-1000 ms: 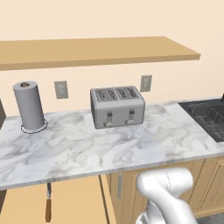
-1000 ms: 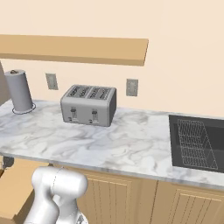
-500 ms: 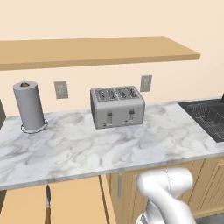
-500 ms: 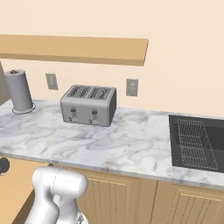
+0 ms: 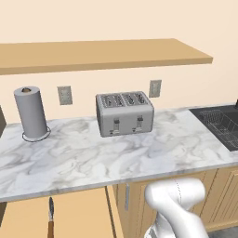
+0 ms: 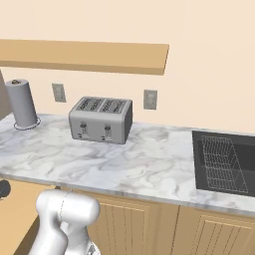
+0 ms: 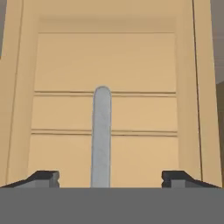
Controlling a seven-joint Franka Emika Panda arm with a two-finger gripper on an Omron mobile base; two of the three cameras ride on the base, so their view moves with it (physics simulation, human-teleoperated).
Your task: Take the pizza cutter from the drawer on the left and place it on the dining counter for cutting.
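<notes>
The drawer [image 5: 79,214] stands pulled out under the wall counter at the lower left, and its tan inside [image 6: 15,219] shows. In it lies the pizza cutter [image 5: 50,218], brown handle toward me and dark wheel end toward the counter. In the hand view my gripper [image 7: 109,178] is open, its fingertips [image 7: 43,177] wide apart. The drawer's silver bar pull [image 7: 101,135] runs up between them, touching neither. The dining counter is out of view.
On the marble wall counter [image 5: 139,162] stand a silver toaster [image 5: 124,113] and a paper towel roll [image 5: 31,113]. A black sink with a wire rack [image 6: 219,162] lies at the right. A wooden shelf [image 5: 102,53] hangs above, and cabinet doors [image 6: 134,229] are below.
The gripper's jaws have gone from shut to open. In both base views the drawer has come further out, bringing the pizza cutter with it, and the counter things stay where they were.
</notes>
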